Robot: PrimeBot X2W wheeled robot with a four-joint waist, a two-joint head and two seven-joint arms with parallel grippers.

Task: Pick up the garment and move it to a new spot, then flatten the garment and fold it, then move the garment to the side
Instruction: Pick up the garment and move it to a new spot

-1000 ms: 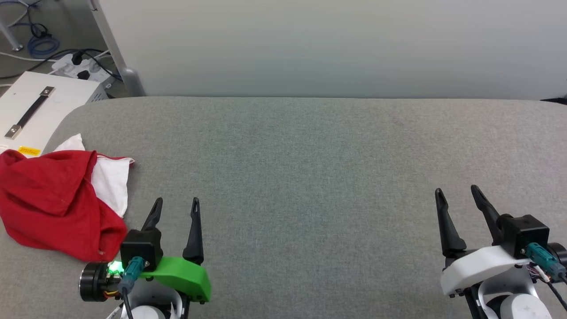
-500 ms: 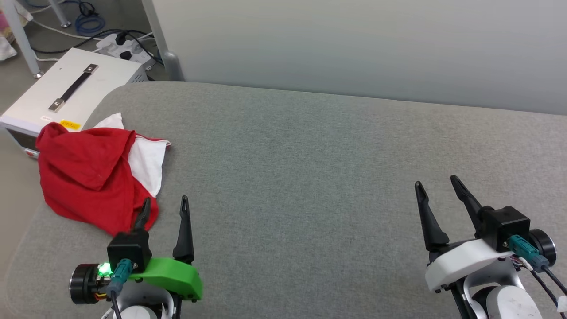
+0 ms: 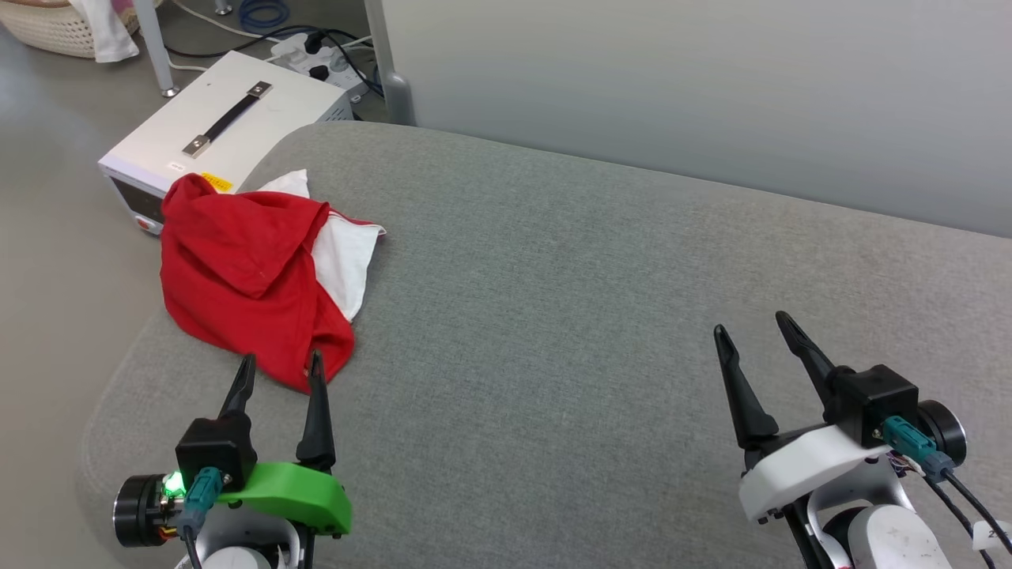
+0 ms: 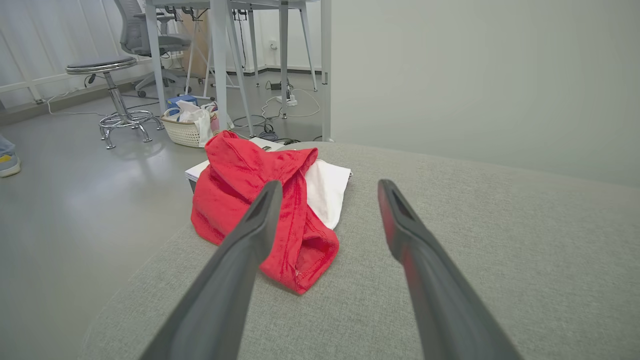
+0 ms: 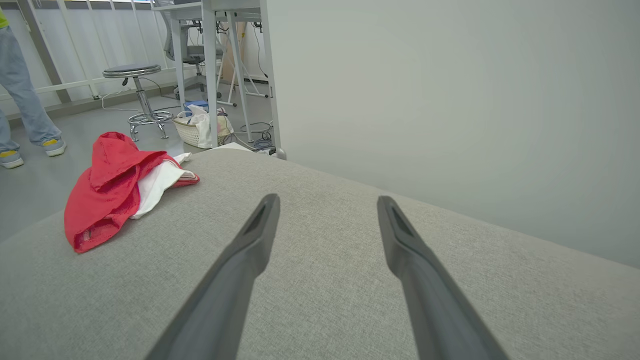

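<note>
- The garment [image 3: 253, 276], a red T-shirt with a white sleeve showing, lies in a crumpled heap at the far left corner of a grey padded table [image 3: 593, 316]. It is not yet lifted or spread, so the task looks to be at its very start.
- The left gripper [image 3: 282, 358] points at the near red hem with its two dark fingers apart and nothing between them. It seems lined up to reach in for a first grab. Neither fingertip touches the cloth yet.
- The right gripper [image 3: 751, 323] hangs over bare table, well apart from the shirt, its fingers also spread and empty. It appears to be waiting its turn.
- The head view shows both grippers together and a white box with a dark handle [image 3: 229, 126] on the floor just beyond the table corner, close behind the shirt.
- The left wrist view looks along the fingers at the hem, which bunches into a thick fold at its nearest point. It also shows a basket [image 4: 182, 131] and a stool [image 4: 112, 100] on the floor.
- The right wrist view sees the heap from the side, with the white sleeve spilling from under the red. A person's legs [image 5: 20, 90] stand at its left edge.
</note>
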